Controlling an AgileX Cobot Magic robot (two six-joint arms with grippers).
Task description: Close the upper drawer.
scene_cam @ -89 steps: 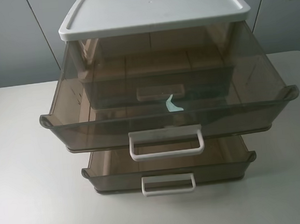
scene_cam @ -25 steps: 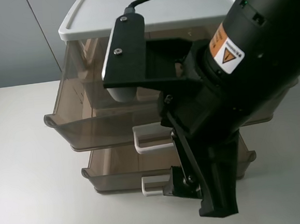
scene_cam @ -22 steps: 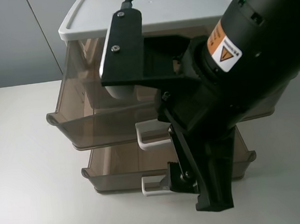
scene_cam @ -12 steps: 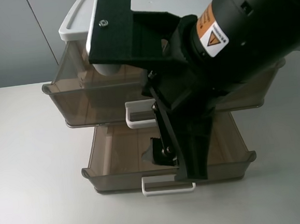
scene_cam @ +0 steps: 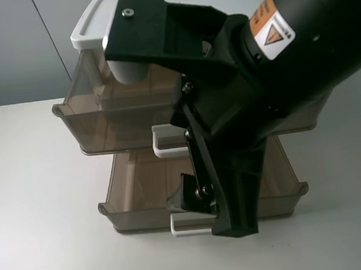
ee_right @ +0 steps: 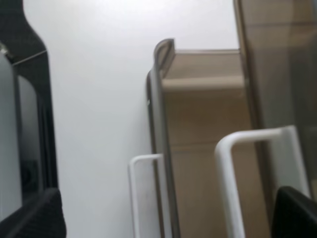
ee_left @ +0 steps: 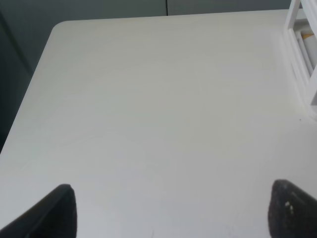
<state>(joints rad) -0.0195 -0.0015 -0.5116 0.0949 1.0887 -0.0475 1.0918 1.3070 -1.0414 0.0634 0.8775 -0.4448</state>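
The upper drawer (scene_cam: 113,118) — smoky-brown translucent plastic with a wide white loop handle (scene_cam: 167,142) — sits toward the worktop's (scene_cam: 36,202) far edge, under a flat white lid (scene_cam: 91,30). The right gripper (scene_cam: 207,217) hangs just before that handle, fingers spread, grasping nothing; the left gripper (ee_left: 173,210) is spread too.

Right arm (scene_cam: 299,57) leaning over a smoky-brown drawer cabinet on a white desk (scene_cam: 43,214)

The black arm, which carries an orange-and-white warning label (scene_cam: 273,27) and a black camera bracket (scene_cam: 137,22), fills the right and middle of the view and hides much of the cabinet. The upper drawer (scene_cam: 104,119) is pulled well out below the white lid (scene_cam: 91,29), its front wall far forward of the lid's edge and its wide white loop handle (scene_cam: 165,142) partly behind the arm. The lower drawer (scene_cam: 141,191) stands pulled well out beneath it. The right hand (scene_cam: 208,214) points down over that drawer's front, just above its narrower white handle (scene_cam: 187,225).
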